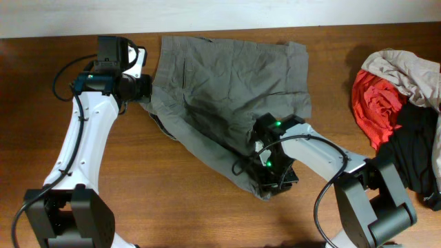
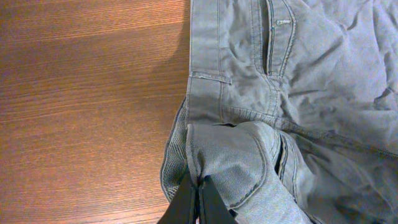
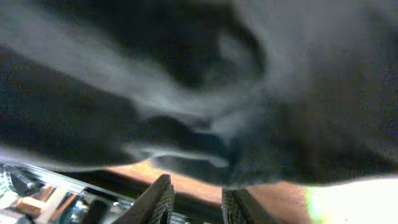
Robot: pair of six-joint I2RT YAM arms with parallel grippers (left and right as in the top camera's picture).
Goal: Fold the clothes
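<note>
The shorts (image 1: 227,83) lie spread across the middle of the worktop (image 1: 172,207), wrinkled, with the waistband toward your left arm and one leg running down toward your right. Your left gripper (image 2: 198,200) is closed tight on a fold of the waistband (image 2: 204,43) at the edge of the garment, just beside the bare wood. Your right gripper (image 1: 272,173) sits over the far end of the leg. Its wrist view is blurred, but the fingers (image 3: 163,198) stand apart, with worktop showing in the gap and grey cloth bunched just past the tips. I judge it has no hold yet.

The step in hand looks like taking two opposite ends so you can pull the cloth flat before folding. To do it well, get the right fingers round the hem itself, both layers, not a loose wrinkle. Go low to the wood and close fully before you lift. Then use the left pinch as a firm anchor and draw the right end gently away from it until the creases across the seat smooth out. Lift only enough to clear the surface, or the leg will sag and fold crookedly. Stay clear of the pile of red, black and beige garments (image 1: 403,103) at the right edge.
</note>
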